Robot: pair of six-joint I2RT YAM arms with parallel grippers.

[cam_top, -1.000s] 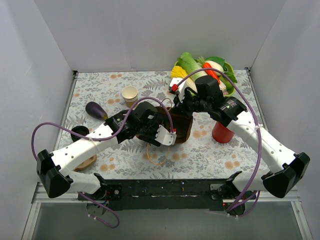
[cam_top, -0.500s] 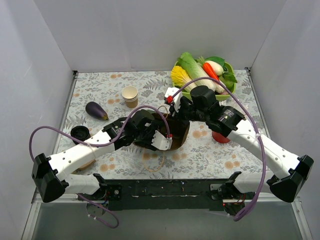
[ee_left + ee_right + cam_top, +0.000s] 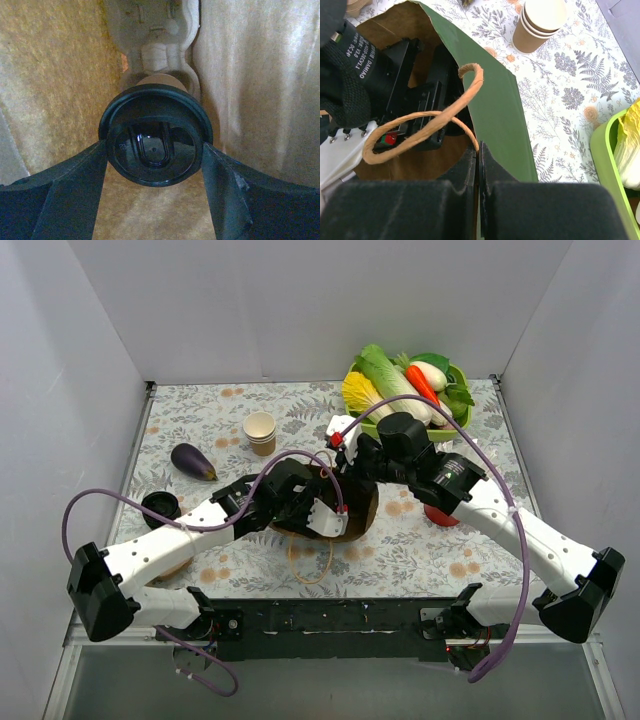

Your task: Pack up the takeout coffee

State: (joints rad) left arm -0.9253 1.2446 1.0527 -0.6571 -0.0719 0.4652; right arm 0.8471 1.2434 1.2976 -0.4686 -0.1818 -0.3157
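My left claw is wide around the coffee cup, gripping it at the lid, deep inside the bag; my right claw pinches the bag's rim. The cup is probably light and crushable: squeeze gently under the lid

My left arm and right arm angle inward, wrists nearly meeting. My left claw has its fingers spread wide, pressing both sides of the takeout coffee. My right claw is pinched tight on the bag rim.
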